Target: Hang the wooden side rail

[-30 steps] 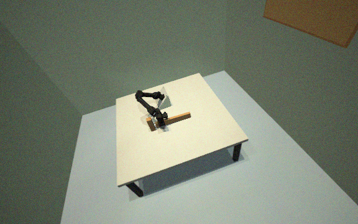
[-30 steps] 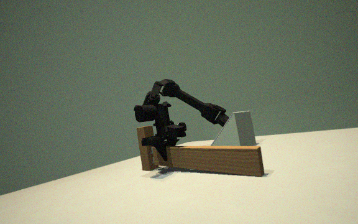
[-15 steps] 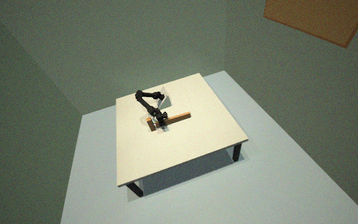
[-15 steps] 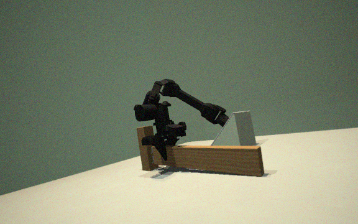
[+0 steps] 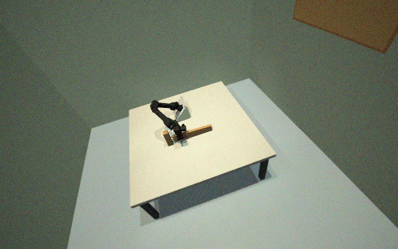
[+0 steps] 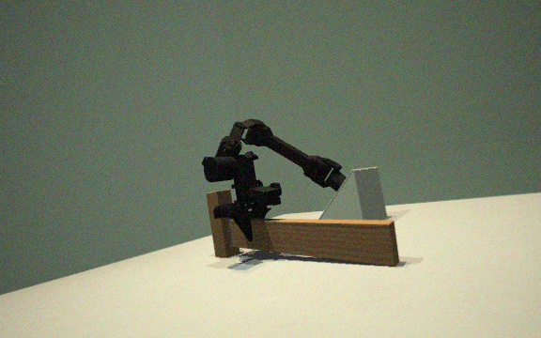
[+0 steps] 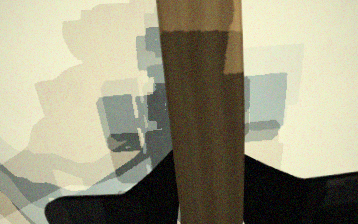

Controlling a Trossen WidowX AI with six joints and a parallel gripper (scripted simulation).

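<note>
— One wooden side rail (image 6: pixel 327 240) is seen on the table (image 6: pixel 440 300); where is it placed?

— It is laid lengthwise across the table top, on edge. Its far end is rested on the table surface, while the end nearest the headboard post (image 6: pixel 219 225) is raised slightly, so that a thin gap and a shadow are visible beneath it in the exterior view. That raised end is set right against the post. The hooks and the pins in the slot cannot be made out.

— How is the gripper (image 6: pixel 247 224) positioned?

— It is brought down from above onto the rail, close to the post end. The fingers are clamped partway on the rail, which is held between them. In the wrist view the rail (image 7: pixel 202 125) is seen running straight up the middle of the picture, with the dark gripper body spread to both sides at the bottom edge.

— What is found around them?

— The post is stood upright on the table. A grey wedge-shaped mount (image 6: pixel 360 194) is placed behind the rail, and the arm (image 6: pixel 294 155) is carried from it over to the rail. In the top view the table (image 5: pixel 220 155) is shown on a pale floor mat (image 5: pixel 306 207), and an orange panel (image 5: pixel 354 21) is seen at the upper right.
</note>
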